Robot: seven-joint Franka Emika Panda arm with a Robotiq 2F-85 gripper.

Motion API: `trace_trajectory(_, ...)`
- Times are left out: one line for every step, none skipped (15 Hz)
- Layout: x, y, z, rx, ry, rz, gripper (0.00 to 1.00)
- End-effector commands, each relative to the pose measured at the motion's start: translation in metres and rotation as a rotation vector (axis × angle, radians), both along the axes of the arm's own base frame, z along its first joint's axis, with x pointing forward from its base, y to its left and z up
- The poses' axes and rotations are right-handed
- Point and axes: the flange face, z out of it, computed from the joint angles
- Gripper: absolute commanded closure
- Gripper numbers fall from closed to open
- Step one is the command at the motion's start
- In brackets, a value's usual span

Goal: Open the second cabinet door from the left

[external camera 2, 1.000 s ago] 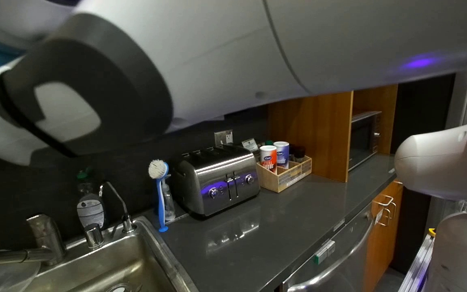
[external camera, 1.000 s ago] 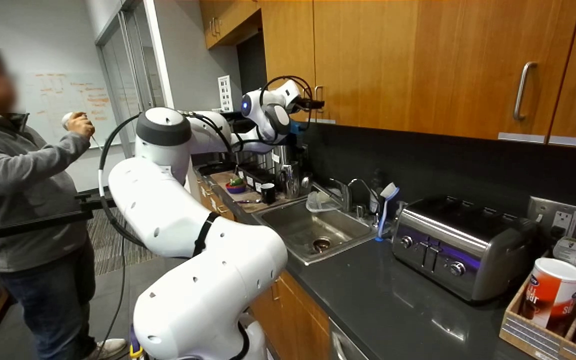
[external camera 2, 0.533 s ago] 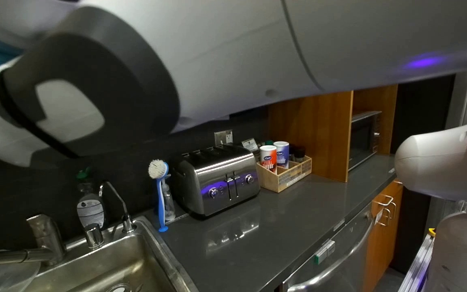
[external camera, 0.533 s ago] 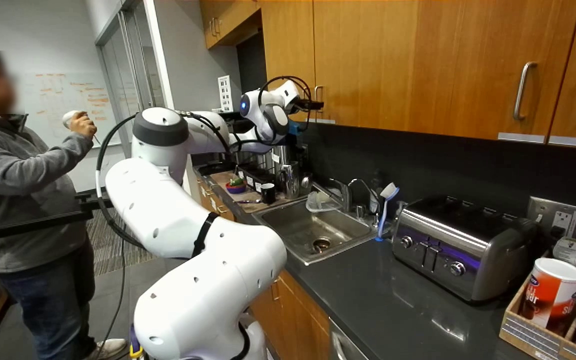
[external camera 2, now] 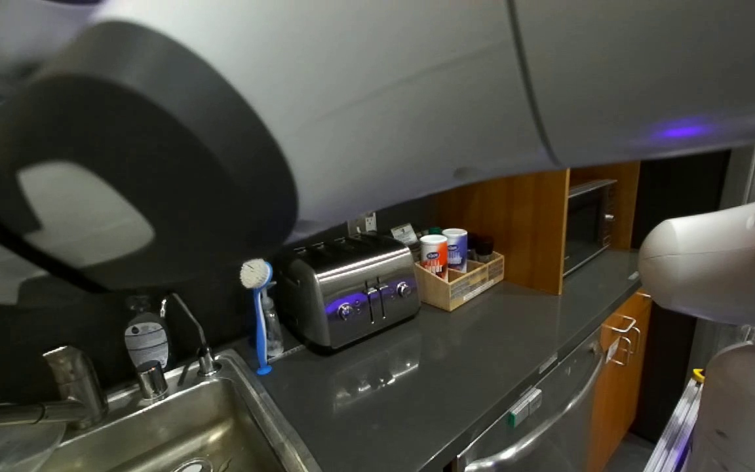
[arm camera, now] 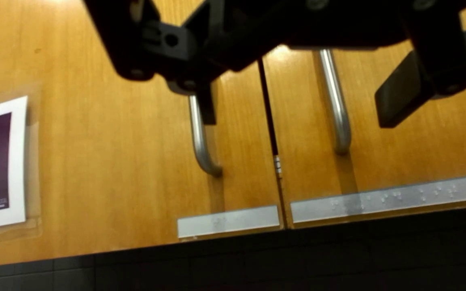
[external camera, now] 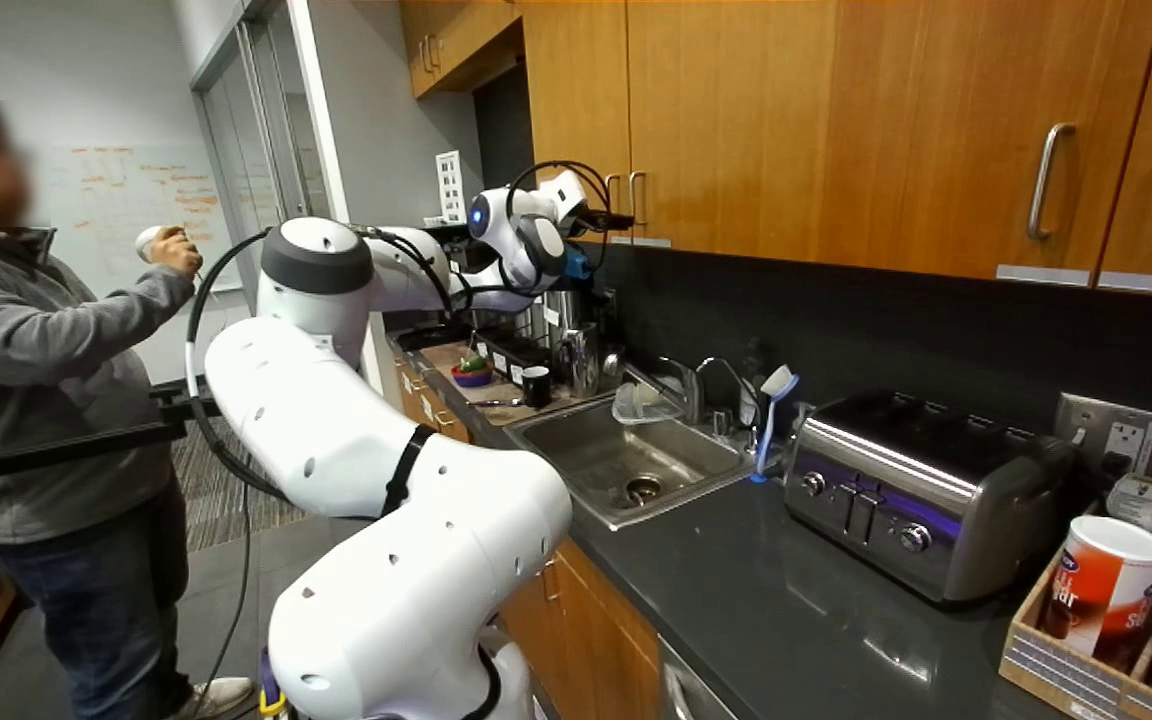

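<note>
Facing the closed right-hand cabinet door (arm camera: 403,155) above the dark backsplash (arm camera: 257,264), the gripper (arm camera: 297,115) stood with its fingers (arm camera: 401,93) spread wide. In the wrist view, the door's handle (arm camera: 337,101) appeared between the fingertips; the left-hand door (arm camera: 115,161) stood alongside.

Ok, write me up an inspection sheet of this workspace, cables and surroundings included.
Surface: dark glossy counter with a steel sink set into it.
Job's things: right door in the wrist view, with its bar handle, looks shut; so does the left door.
Clutter: toaster, wooden box with two canisters in it, blue brush beside the sink.
Pincer: open, nothing held; in the wrist view the bar handle shows between its fingers, contact cannot be told.
Cables: black cables looping beside the arm and over its wrist.
Surroundings: person standing, holding a small white device.
</note>
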Motion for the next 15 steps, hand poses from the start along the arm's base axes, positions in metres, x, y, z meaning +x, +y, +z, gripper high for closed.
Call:
trace_trajectory(0.003,0.001,0.005,-0.030,-0.010,-0.016,0.00)
trace_trajectory(0.004,0.000,0.006,-0.034,-0.014,-0.020,0.00)
trace_trajectory(0.004,-0.001,0.007,-0.034,-0.015,-0.022,0.00)
trace_trajectory(0.005,-0.001,0.010,-0.032,-0.015,-0.022,0.00)
trace_trajectory(0.006,0.000,0.012,-0.029,-0.017,-0.021,0.00)
trace_trajectory(0.007,0.000,0.015,-0.026,-0.021,-0.020,0.00)
trace_trajectory(0.009,0.001,0.018,-0.022,-0.023,-0.019,0.00)
trace_trajectory(0.011,0.002,0.020,-0.020,-0.022,-0.018,0.00)
trace_trajectory(0.014,0.002,0.022,-0.020,-0.023,-0.019,0.00)
trace_trajectory(0.017,0.003,0.023,-0.021,-0.023,-0.021,0.00)
trace_trajectory(0.020,0.004,0.025,-0.022,-0.023,-0.023,0.00)
trace_trajectory(0.024,0.004,0.026,-0.026,-0.024,-0.027,0.00)
trace_trajectory(0.027,0.002,0.028,-0.028,-0.026,-0.032,0.00)
trace_trajectory(0.031,0.001,0.029,-0.031,-0.026,-0.039,0.00)
trace_trajectory(0.035,-0.002,0.029,-0.035,-0.024,-0.048,0.00)
